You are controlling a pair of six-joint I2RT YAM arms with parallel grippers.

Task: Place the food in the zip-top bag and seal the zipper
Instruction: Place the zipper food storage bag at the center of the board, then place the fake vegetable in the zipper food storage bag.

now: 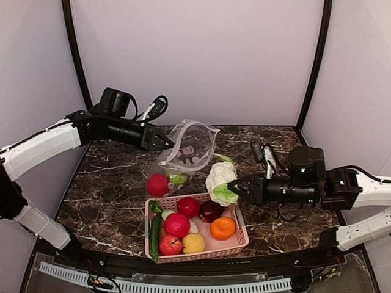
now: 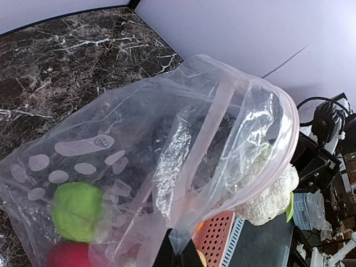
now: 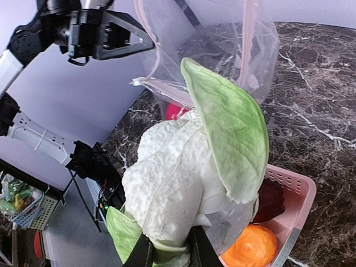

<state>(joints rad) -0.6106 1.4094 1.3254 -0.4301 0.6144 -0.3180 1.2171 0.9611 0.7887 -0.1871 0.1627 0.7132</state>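
Clamps cauliflower (image 3: 183, 183) in right pincer (image 3: 169, 245) just beside mouth of zip-top bag (image 1: 189, 149), pinched at rim by closed left pincer (image 1: 167, 143), bottom resting on desk (image 1: 110, 183); shows red ball (image 1: 157, 185) and green ball (image 1: 178, 179) bagged, leaves food (image 1: 177, 226) in basket (image 1: 241, 243) and zipper (image 2: 214, 122) outstanding.

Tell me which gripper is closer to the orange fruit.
Right. The right gripper, holding the cauliflower, is just behind the orange fruit; the left gripper grips the zip-top bag farther back left.

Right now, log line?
left jaws: shut on zip-top bag, mouth open | right jaws: shut on cauliflower | bagged: red ball, green ball
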